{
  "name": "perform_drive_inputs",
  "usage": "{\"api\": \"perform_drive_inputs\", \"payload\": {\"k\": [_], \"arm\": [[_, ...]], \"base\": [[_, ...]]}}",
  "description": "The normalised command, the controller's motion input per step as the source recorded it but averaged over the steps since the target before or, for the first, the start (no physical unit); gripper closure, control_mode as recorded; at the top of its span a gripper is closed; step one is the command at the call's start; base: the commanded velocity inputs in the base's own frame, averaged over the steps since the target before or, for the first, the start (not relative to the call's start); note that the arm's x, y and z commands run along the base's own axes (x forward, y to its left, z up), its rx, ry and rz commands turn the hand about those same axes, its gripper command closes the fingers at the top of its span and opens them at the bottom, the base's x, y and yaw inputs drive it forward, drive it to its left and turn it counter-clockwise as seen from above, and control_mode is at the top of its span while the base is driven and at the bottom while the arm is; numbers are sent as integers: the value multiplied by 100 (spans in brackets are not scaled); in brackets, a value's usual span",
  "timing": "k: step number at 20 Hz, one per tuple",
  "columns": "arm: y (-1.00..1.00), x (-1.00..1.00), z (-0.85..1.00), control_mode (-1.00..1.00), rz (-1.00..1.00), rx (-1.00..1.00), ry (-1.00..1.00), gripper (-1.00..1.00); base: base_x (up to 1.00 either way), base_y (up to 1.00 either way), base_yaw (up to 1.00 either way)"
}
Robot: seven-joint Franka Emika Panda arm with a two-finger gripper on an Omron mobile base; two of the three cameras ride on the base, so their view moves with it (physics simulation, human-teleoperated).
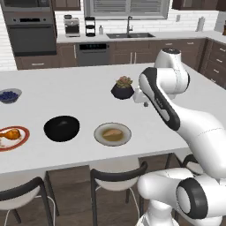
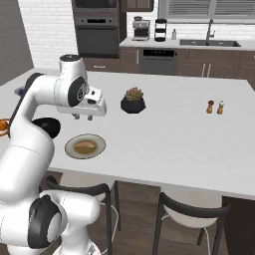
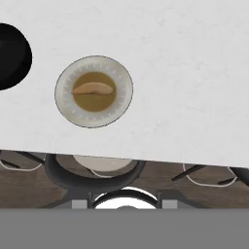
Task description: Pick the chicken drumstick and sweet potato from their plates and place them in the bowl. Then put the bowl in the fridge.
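- Dark-backed stools (image 1: pixel 118 173) stand nearest the camera, tucked under the near edge of the white tabletop (image 1: pixel 66 99).
- At the far left edge, in the left base view, the chicken drumstick (image 1: pixel 9 133) lies on the white plate with the orange-red rim (image 1: pixel 19 142).
- Behind that plate sits a small blue-grey bowl of blueberries (image 1: pixel 9 95).
- Next to the right is the black bowl (image 1: pixel 62 128), standing between the two plates, with nothing visible inside it.
- Right of the bowl, the sweet potato (image 1: pixel 112 131) lies in the brownish centre of the pale grey plate (image 1: pixel 124 139), near the tabletop's front edge.
- Behind this plate stands a dark pot with a succulent (image 1: pixel 122 88).
- White robot arm reaches over the tabletop; its gripper (image 2: pixel 83 117) hangs above the surface, near the grey plate, holding nothing.
- The jaws are apart.
- Two small shakers (image 2: pixel 215 107) stand far right.
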Motion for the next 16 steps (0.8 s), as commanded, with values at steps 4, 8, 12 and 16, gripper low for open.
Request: {"api": "perform_drive_inputs", "payload": {"k": [4,8,12,16], "arm": [[0,0,0,100,0,0,0,-100],[0,0,0,100,0,0,0,-100],[0,0,0,100,0,0,0,-100],[0,0,0,100,0,0,0,-100]], "base": [[-2,0,0],[0,32,0],[0,61,0],[1,58,-2]]}}
